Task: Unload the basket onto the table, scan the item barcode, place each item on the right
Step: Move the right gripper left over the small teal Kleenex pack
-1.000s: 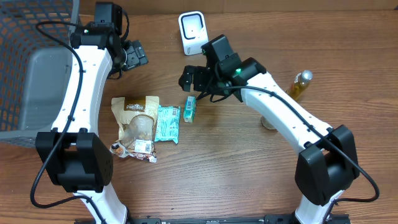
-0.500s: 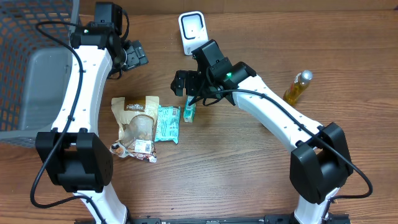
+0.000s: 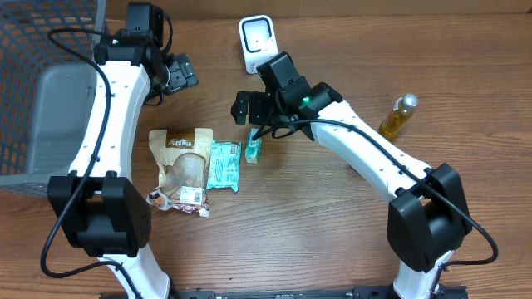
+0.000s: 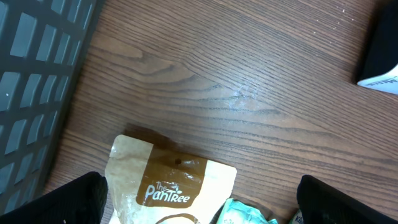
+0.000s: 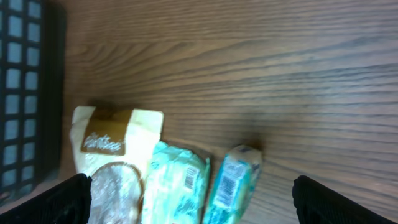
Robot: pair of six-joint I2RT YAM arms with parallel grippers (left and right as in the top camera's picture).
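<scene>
The right gripper (image 3: 247,108) is hanging over the table (image 3: 332,232) with its jaws spread wide and gripping nothing, its two dark fingers (image 5: 65,199) showing only at the bottom corners of its own wrist view. It is sitting between the scanner (image 3: 258,43) and the small teal box (image 3: 253,148), just past the box's far end and apart from it. The small teal box is lying flat on the wood, with a barcode showing on its upper face in the right wrist view (image 5: 233,180). Just beside it on the left, a teal packet (image 3: 223,164) is lying flat and is also showing a barcode, and a brown pouch (image 3: 184,162) is lying on the far side of that packet, the edges of the two touching or overlapping. The white scanner is standing upright near the far edge of the table, well clear of the three items. The left gripper (image 3: 179,73) is hovering with its jaws wide and holding nothing, near the basket (image 3: 33,50) and beyond the top of the brown pouch, which is showing at the bottom of the left wrist view. A bottle (image 3: 399,115) of yellow liquid is lying on the right side of the table, well apart from everything else.
</scene>
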